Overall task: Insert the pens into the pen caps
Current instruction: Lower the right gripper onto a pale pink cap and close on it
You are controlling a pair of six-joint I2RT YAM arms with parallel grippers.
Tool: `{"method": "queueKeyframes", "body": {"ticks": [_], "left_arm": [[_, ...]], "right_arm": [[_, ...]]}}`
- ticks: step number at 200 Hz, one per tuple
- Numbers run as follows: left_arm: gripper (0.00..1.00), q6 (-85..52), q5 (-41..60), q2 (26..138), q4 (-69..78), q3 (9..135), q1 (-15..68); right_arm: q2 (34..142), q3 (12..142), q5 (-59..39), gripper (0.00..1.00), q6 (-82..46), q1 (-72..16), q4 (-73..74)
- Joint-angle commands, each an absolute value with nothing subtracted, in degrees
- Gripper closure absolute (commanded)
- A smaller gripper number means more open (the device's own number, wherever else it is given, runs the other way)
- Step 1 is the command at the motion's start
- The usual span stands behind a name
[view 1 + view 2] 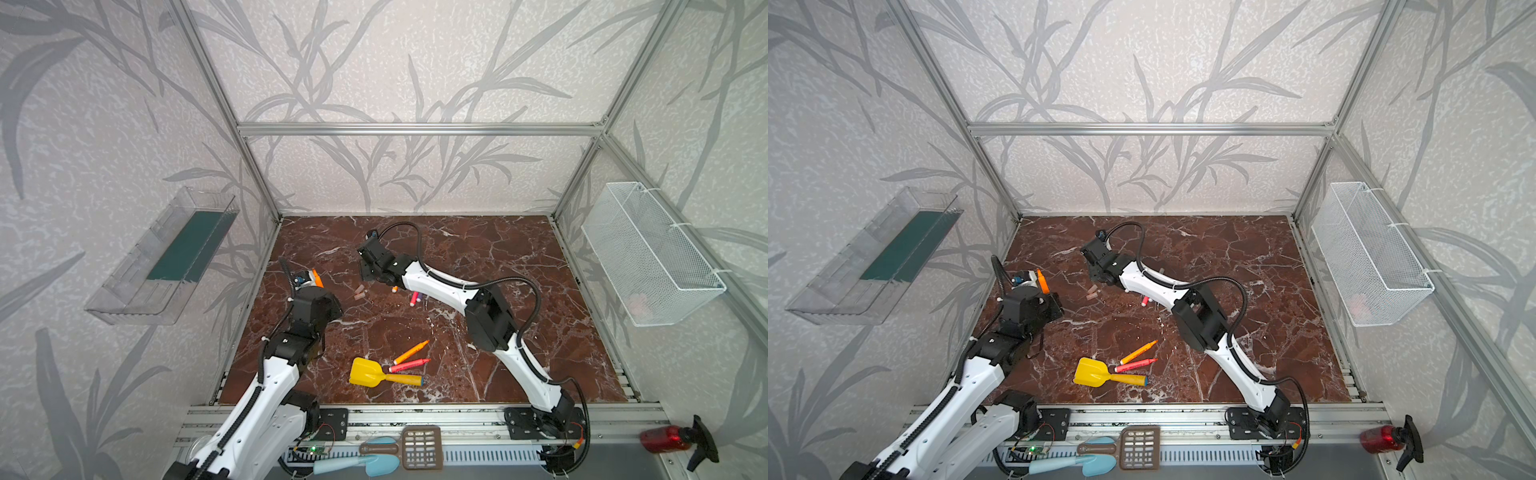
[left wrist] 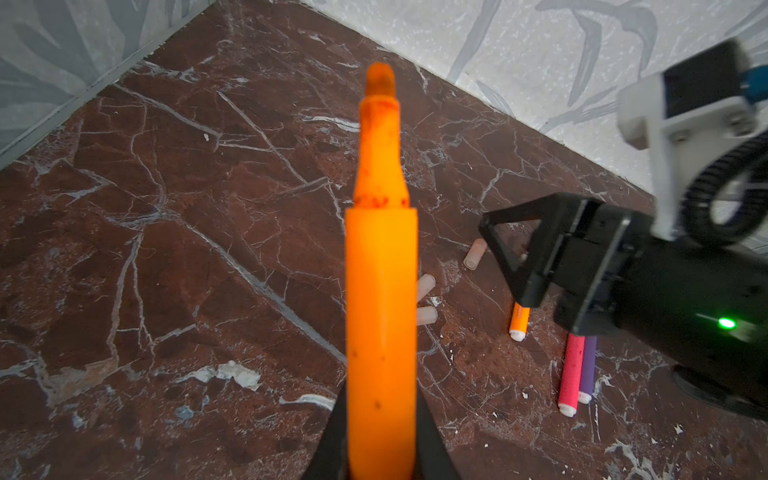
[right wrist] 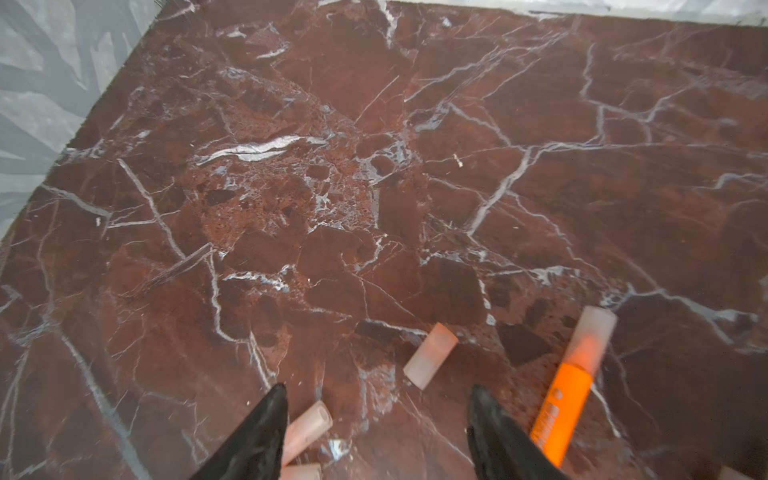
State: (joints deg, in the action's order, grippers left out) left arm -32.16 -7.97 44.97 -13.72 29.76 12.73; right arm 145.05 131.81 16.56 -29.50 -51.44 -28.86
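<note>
Orange pen in left tool

Marble-look tabletop, smooth with a faint sheen
The orange pen is smooth opaque plastic, ink-stained near its tip; the pen caps are frosted translucent plastic; the basket is white wire mesh.

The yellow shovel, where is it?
In both top views the yellow shovel lies near the front of the table, about the middle, its handle beside a pink-red pen.
</note>
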Motion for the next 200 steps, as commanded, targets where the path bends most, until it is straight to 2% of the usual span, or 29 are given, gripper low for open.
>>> {"method": "queueKeyframes", "body": {"ticks": [1,22,86,113,200], "left_arm": [[1.0,-33.02,-7.39,42.67,-14.26,28.76,12.31],[1.0,-32.96,-6.96,41.18,-14.89,28.48,12.31],[1.0,-33.19,-6.24,38.24,-15.52,27.36,12.31],[1.0,-33.22,-6.17,38.07,-15.64,27.32,12.33],[1.0,-33.05,-5.65,38.07,-15.29,27.25,12.33]], "right_arm": [[151.13,142.87,17.32,0.35,-29.34,-51.72,-42.81],[154.6,147.97,17.73,0.36,-29.84,-51.77,-45.35],[154.44,144.43,19.76,0.39,-31.41,-51.76,-43.26],[155.38,145.26,19.82,0.43,-31.46,-51.69,-42.66],[157.6,147.26,19.78,0.46,-34.76,-50.8,-42.22]]}}
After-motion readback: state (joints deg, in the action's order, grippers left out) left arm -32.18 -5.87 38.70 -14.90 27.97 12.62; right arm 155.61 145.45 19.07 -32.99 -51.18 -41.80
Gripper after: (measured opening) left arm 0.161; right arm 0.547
